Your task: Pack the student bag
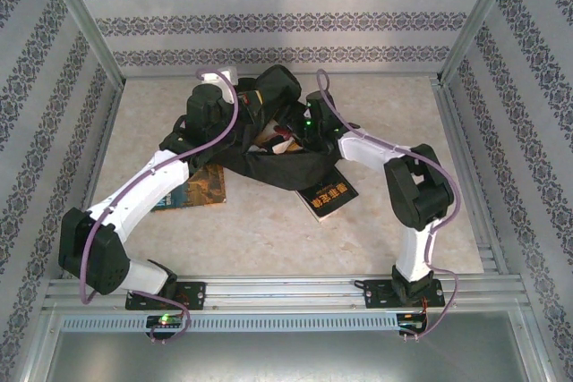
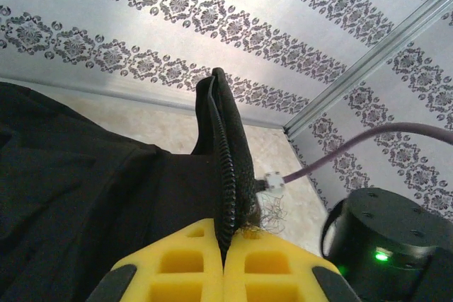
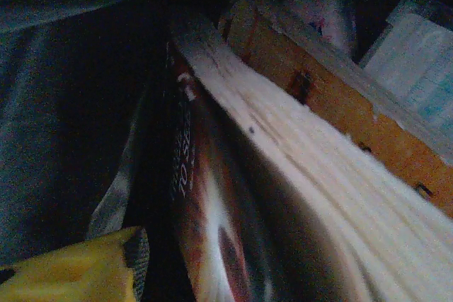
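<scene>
left gripper [image 2: 225, 259] pinches student bag [image 2: 85, 210] rim | right gripper [image 1: 300, 131] inside it, jaws opening | book [image 3: 297, 175] at 2 o'clock of its finger [image 3: 71, 277]

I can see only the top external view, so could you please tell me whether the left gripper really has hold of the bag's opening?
Observer: Yes. In the left wrist view the left gripper is shut on the zippered rim of the student bag, and that rim stands upright.
Operator: Thank you. What does the right wrist camera show?
Observer: The dark interior, with a dark-covered book bearing white lettering and a tan-covered book side by side.
Operator: Is either book gripped?
Observer: I cannot tell. Of the right gripper, one yellow finger shows low on the left, beside the dark cover.
</scene>
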Motion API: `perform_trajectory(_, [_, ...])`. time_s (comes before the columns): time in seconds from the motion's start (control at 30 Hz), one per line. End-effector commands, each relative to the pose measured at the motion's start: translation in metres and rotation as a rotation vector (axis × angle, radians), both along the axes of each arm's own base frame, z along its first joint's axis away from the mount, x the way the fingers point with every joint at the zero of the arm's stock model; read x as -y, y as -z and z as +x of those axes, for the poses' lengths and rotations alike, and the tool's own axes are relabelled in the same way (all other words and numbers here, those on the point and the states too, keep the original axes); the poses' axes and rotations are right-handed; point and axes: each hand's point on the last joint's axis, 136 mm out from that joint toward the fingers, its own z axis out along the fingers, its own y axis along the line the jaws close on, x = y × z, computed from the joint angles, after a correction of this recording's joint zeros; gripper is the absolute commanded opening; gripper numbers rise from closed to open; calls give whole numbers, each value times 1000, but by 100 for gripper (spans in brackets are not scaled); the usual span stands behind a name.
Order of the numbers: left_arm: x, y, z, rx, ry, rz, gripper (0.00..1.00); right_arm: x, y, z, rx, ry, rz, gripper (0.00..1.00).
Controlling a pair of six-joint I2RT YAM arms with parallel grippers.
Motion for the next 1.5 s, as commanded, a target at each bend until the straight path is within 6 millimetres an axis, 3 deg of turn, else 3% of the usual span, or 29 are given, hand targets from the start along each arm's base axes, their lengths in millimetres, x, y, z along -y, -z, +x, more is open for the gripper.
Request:
perform_trajectory(0.0, [-6,-31,8,104,-24,-68,0,21,-44,-20,89,-50,-103,64])
perform_trajectory(0.2, [-14,-23,15,92,-50,-39,0,41,-47,-56,64,-118,-252,64])
perform_trajectory(0.3, [-16,-18,18,80,-60,-22,0,58,-60,-68,133,-121,-343,64])
perform_trajectory(0.47, [-13,-10,20,57,-52,-25,0,81,-57,-80,122,-93,-377,61])
perform_trajectory(0.53, [-12,-9,21,52,-52,-29,0,98,-58,-84,145,-57,-433,52])
perform_trajectory(0.63, [-14,-5,21,36,-61,-14,0,139,-53,-95,137,31,-565,41])
perform_trajectory(0.67, [-16,-2,21,23,-70,1,0,157,-45,-100,103,77,-581,30])
perform_trajectory(0.77, [-20,7,21,-4,-85,42,0,182,-16,-117,-32,144,-534,16])
perform_trajectory(0.93, [-21,14,25,-22,-93,68,0,181,28,-138,-148,111,-487,0])
perform_trajectory(1.03, [-20,16,30,-31,-92,109,0,178,51,-143,-206,77,-477,0])
perform_trajectory(1.27, [-20,11,39,-35,-106,144,0,159,81,-129,-239,13,-442,0])
perform_trajectory(1.4, [-16,13,39,-60,-88,142,8,158,107,-143,-323,-20,-493,0])
perform_trajectory(1.47, [-10,18,37,-82,-61,129,20,158,117,-156,-355,-36,-511,0])
